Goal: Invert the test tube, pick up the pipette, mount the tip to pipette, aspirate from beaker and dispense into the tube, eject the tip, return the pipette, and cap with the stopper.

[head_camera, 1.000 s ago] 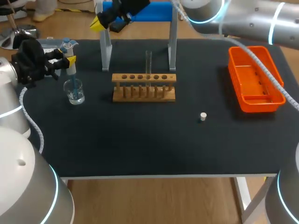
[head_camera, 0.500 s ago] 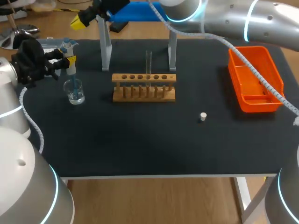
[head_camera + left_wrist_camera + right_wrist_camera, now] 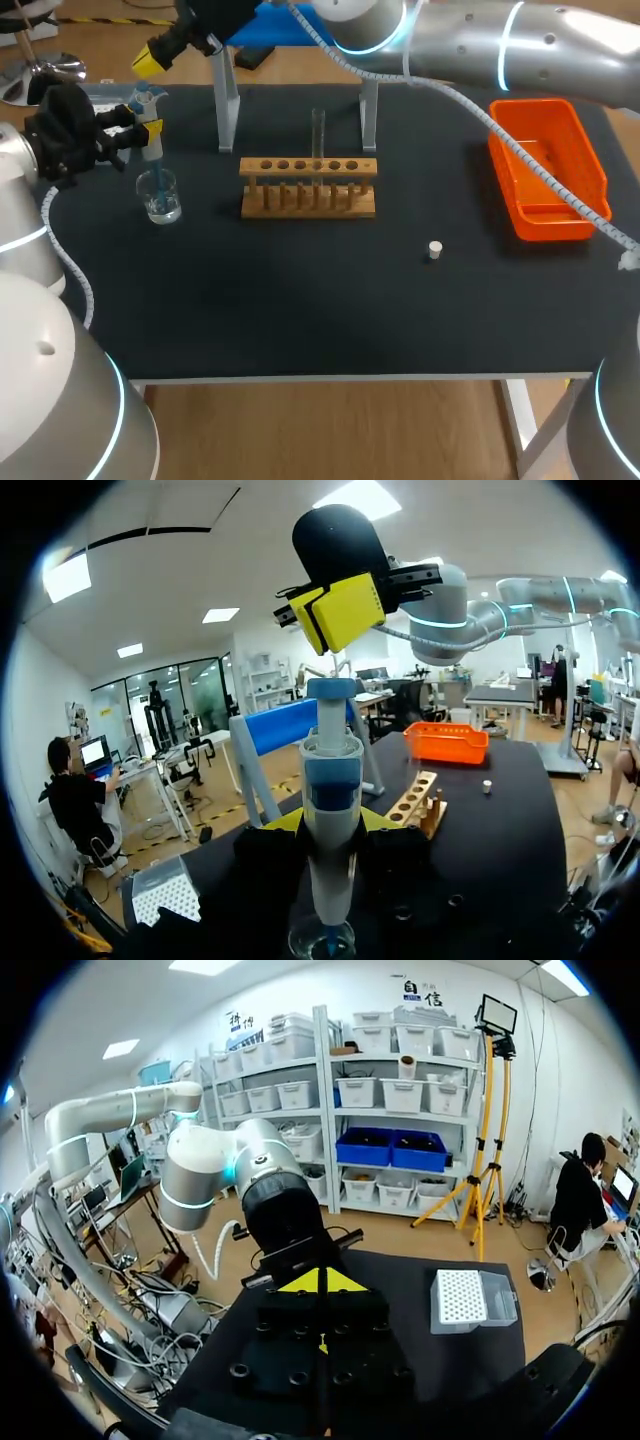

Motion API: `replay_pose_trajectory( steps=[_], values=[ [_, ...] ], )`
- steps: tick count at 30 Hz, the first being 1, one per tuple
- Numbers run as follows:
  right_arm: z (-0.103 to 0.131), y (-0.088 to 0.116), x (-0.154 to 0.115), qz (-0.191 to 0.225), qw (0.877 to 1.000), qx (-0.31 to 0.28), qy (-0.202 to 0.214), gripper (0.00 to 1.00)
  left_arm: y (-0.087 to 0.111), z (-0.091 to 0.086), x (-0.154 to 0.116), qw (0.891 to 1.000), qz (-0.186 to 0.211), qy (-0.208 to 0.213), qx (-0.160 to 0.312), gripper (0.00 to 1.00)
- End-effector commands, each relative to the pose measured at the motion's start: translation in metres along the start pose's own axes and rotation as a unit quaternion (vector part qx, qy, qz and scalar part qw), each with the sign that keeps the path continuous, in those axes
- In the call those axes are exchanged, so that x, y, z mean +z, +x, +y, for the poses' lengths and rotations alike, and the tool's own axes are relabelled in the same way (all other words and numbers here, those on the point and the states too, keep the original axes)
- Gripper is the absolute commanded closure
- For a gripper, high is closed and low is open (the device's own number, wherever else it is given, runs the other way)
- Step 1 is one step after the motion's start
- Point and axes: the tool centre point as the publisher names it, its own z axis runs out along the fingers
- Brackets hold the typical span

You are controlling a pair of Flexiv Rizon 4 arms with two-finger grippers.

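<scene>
I'm looking down on a black table point(image 3: 300, 310) with both arms working over its far left corner.

My left gripper point(image 3: 143, 130) is clamped on the pipette point(image 3: 150, 140), one finger on each side of the body, holding it upright. The blue tip point(image 3: 328, 944) on its lower end reaches down inside the rim of the beaker point(image 3: 160, 196), which stands on the table right under the gripper with clear liquid in it.

My right arm comes in from the right and reaches across the whole back of the table. Its right gripper point(image 3: 152, 58) has its yellow fingers pressed together with nothing between them. It hangs above the pipette's top; from the left wrist I see a gap between the two.

Just beyond the left gripper a white tip box point(image 3: 470, 1300) sits on the table's corner. Towards the middle, the wooden rack point(image 3: 308, 188) stands in front of the stand point(image 3: 228, 105) with its two uprights and blue bar. The test tube point(image 3: 318, 135) is upright in one of the rack's back holes.

The white stopper point(image 3: 434, 250) lies alone on the mat, nearer me and to the right of the rack. The orange tray point(image 3: 560, 215) sits at the right edge, well apart from everything else.
</scene>
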Motion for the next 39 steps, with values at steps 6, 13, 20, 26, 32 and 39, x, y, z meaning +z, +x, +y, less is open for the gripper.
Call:
replay_pose_trajectory(
  steps=[6,13,20,26,32,39],
  values=[
    [-0.003,-0.002,0.003,0.008,1.0,-0.001,0.005,1.0,-0.001,0.0,-0.001,1.0,0.002,0.0,0.0,1.0],
    [-0.006,0.0,0.005,0.01,1.0,-0.002,0.009,1.0,-0.001,0.0,-0.001,1.0,0.002,0.0,0.0,1.0],
    [-0.009,-0.001,0.006,0.012,1.0,-0.001,0.016,1.0,-0.001,0.0,-0.001,1.0,0.002,0.0,0.0,1.0],
    [-0.011,0.0,0.007,0.015,1.0,0.001,0.02,1.0,-0.001,0.0,-0.001,1.0,0.002,0.0,0.0,1.0],
    [-0.013,0.002,0.009,0.019,1.0,0.002,0.024,1.0,-0.001,0.0,-0.001,1.0,0.002,0.0,0.0,1.0],
    [-0.017,0.003,0.011,0.023,0.999,0.004,0.028,1.0,-0.001,0.0,-0.001,1.0,0.002,0.0,0.0,1.0]
  ],
)
